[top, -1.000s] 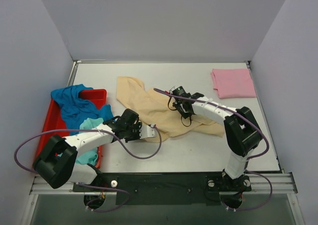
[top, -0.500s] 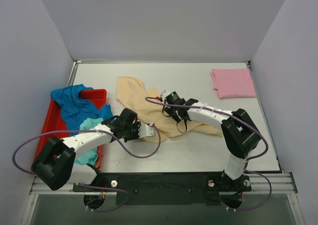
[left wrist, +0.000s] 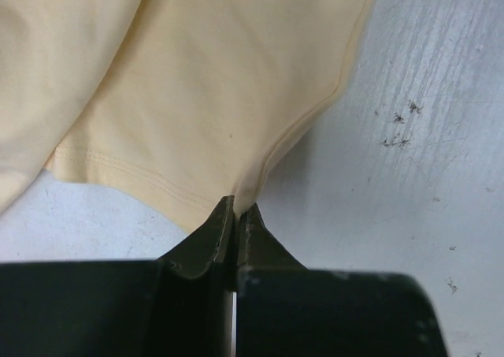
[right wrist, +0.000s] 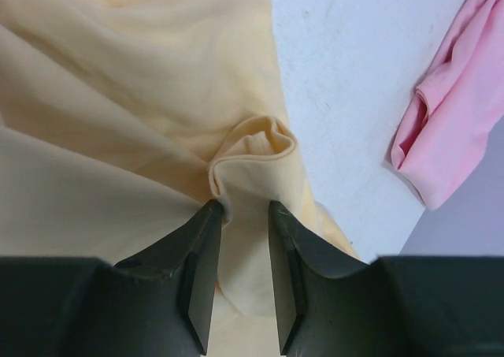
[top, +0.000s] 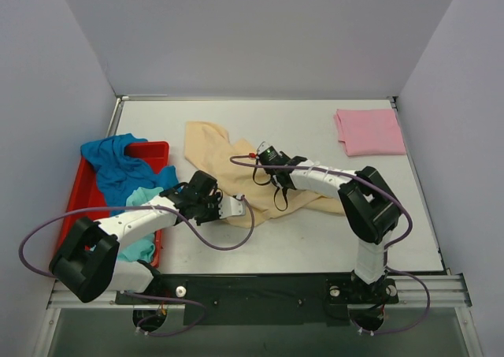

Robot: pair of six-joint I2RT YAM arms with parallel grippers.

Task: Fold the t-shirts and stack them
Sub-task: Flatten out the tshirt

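Note:
The pale beige t-shirt [top: 209, 148] lies crumpled across the middle of the table. My left gripper [top: 232, 207] is shut on its near hem corner, seen in the left wrist view [left wrist: 236, 207] with the cloth [left wrist: 197, 81] spreading away from the jaws. My right gripper [top: 260, 154] sits over the shirt's middle. Its jaws [right wrist: 246, 207] are narrowed on a raised fold of beige cloth [right wrist: 252, 148]. The pink t-shirt [top: 368, 131] lies folded at the far right and also shows in the right wrist view [right wrist: 457, 128]. The bright blue t-shirt [top: 118, 168] and the light teal t-shirt [top: 142, 199] are heaped in the tray.
A red plastic tray [top: 153, 146] stands at the left edge of the table, with the blue shirt hanging over its far rim. Grey walls close in the left, back and right sides. Purple cables loop from both arms over the near table.
My right gripper has turned but hardly moved over the beige shirt. My left gripper has stayed in place on the hem corner.

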